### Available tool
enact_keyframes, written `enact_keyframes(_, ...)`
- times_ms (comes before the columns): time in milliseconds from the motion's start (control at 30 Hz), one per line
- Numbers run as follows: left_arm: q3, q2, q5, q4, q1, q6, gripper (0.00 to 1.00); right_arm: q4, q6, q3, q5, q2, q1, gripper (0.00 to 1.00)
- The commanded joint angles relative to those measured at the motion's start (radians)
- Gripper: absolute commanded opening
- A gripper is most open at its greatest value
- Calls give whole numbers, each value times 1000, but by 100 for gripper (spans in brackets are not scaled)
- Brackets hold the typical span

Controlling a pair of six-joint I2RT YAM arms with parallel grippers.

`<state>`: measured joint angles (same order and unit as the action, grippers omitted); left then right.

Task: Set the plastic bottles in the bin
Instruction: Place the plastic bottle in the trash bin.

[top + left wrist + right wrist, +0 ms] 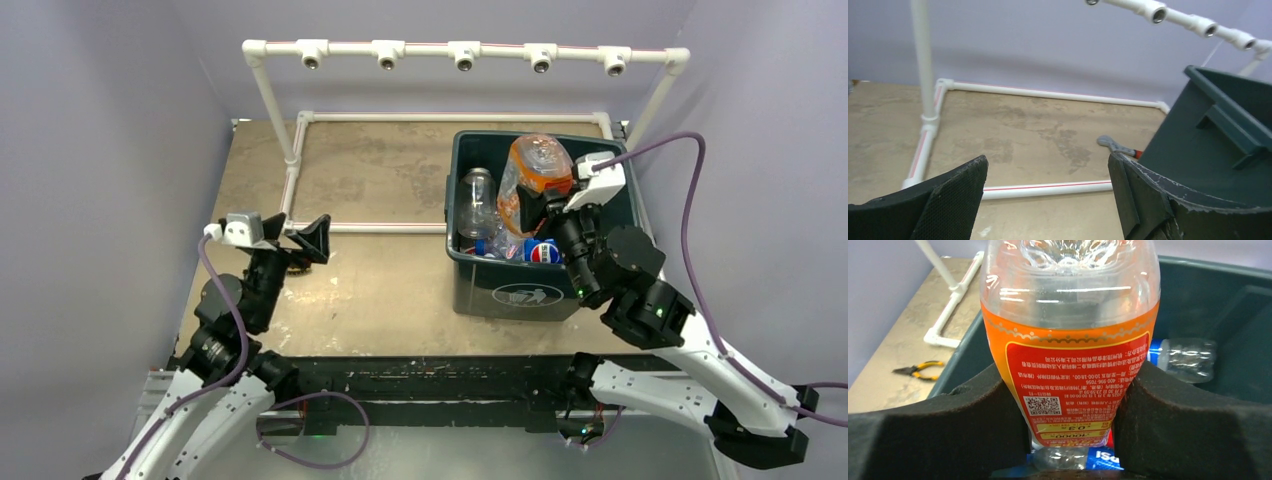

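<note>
The bin (520, 296) is a dark green tub with a white recycling logo on its near wall. It stands upright on the right part of the surface (380, 280). Above its opening is the orange-labelled bottle (1068, 330), of clear plastic with an orange and red label. It is clamped at the label between the jaws of the right gripper (1070, 410). Its cap end is hidden. Inside the bin lie a clear bottle (479, 196) near the left wall and a Pepsi bottle (541, 251) with a blue label near the front wall, among some others that are hard to tell apart.
</note>
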<state>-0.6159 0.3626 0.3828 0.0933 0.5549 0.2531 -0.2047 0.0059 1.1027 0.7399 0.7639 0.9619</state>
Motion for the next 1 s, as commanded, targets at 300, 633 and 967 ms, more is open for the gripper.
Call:
enact_keyframes(300, -201, 260, -823, -601, -2, 427, 98, 328, 304, 74, -699, -86, 1, 19)
enact_keyframes(633, -34, 434, -793, -1407, -1, 844, 95, 1087, 531, -295, -786, -134, 1, 18)
enact_keyframes(967, -209, 597, -1004, -1306, 33, 946, 91, 1285, 610, -280, -800, 3, 1, 16)
